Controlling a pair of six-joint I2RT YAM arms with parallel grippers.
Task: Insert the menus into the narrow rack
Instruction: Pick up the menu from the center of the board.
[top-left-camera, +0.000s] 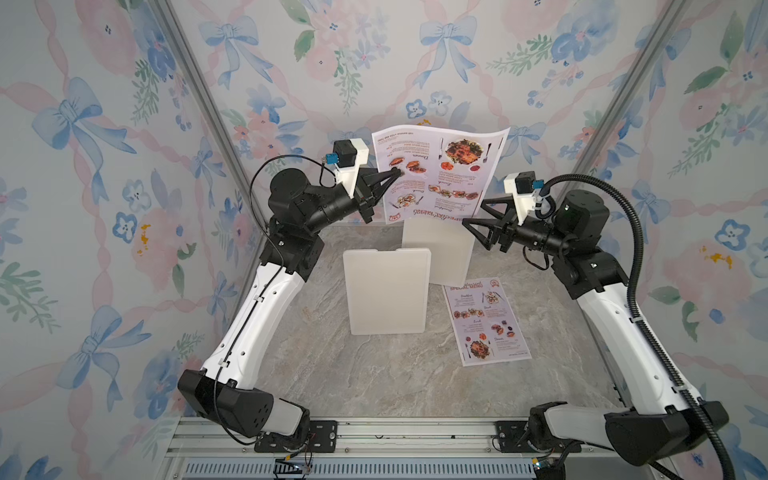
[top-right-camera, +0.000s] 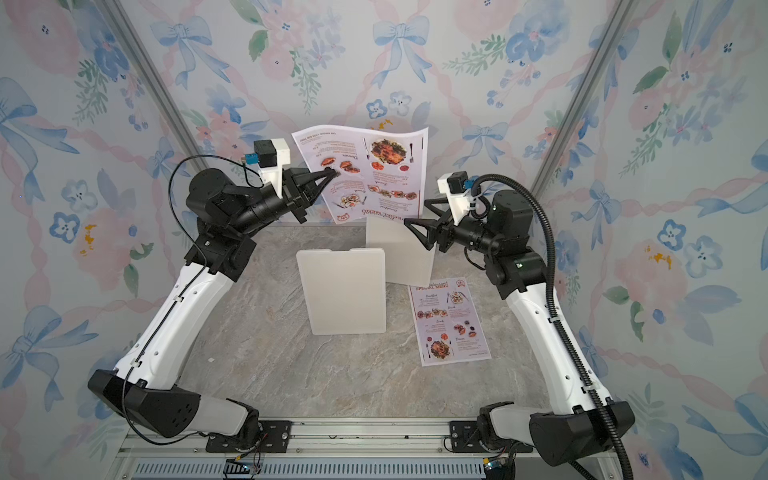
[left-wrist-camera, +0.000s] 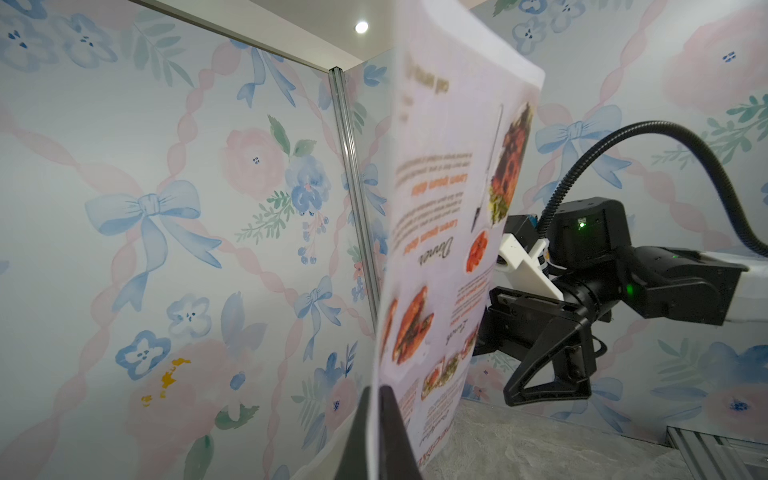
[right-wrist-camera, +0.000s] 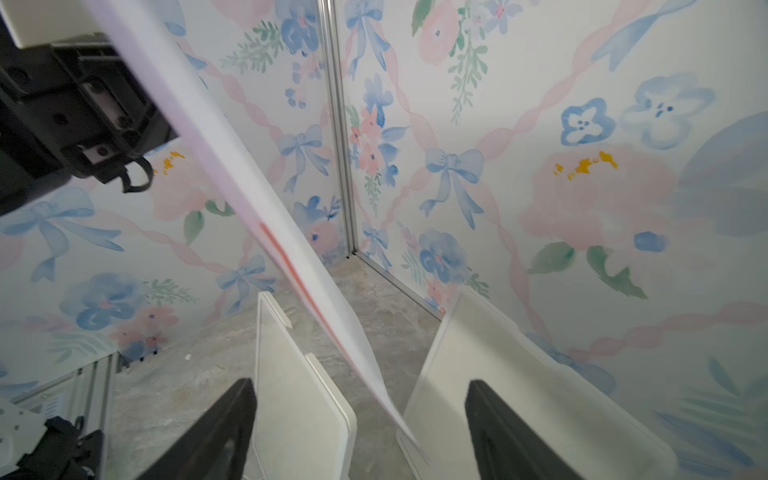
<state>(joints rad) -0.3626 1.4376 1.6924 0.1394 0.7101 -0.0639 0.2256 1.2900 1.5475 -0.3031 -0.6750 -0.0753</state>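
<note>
My left gripper (top-left-camera: 397, 171) (left-wrist-camera: 376, 390) is shut on the left edge of one menu (top-left-camera: 444, 166) (left-wrist-camera: 449, 208), holding it upright and upside down above the back of the table. Its lower edge (right-wrist-camera: 357, 357) hangs above two white upright racks. The thin, notch-topped one in front looks like the narrow rack (top-left-camera: 386, 291) (right-wrist-camera: 299, 395). My right gripper (top-left-camera: 473, 212) (right-wrist-camera: 359, 386) is open by the sheet's lower right corner, with its fingers on either side of the sheet and not touching it. The other menu (top-left-camera: 486, 324) lies flat on the table.
A deeper white rack (top-left-camera: 453, 253) (right-wrist-camera: 519, 374) stands behind the thin one, right under the held sheet. Floral walls close in the marble table (top-left-camera: 332, 374) at the back and on both sides. An aluminium rail (top-left-camera: 374, 436) runs along the front.
</note>
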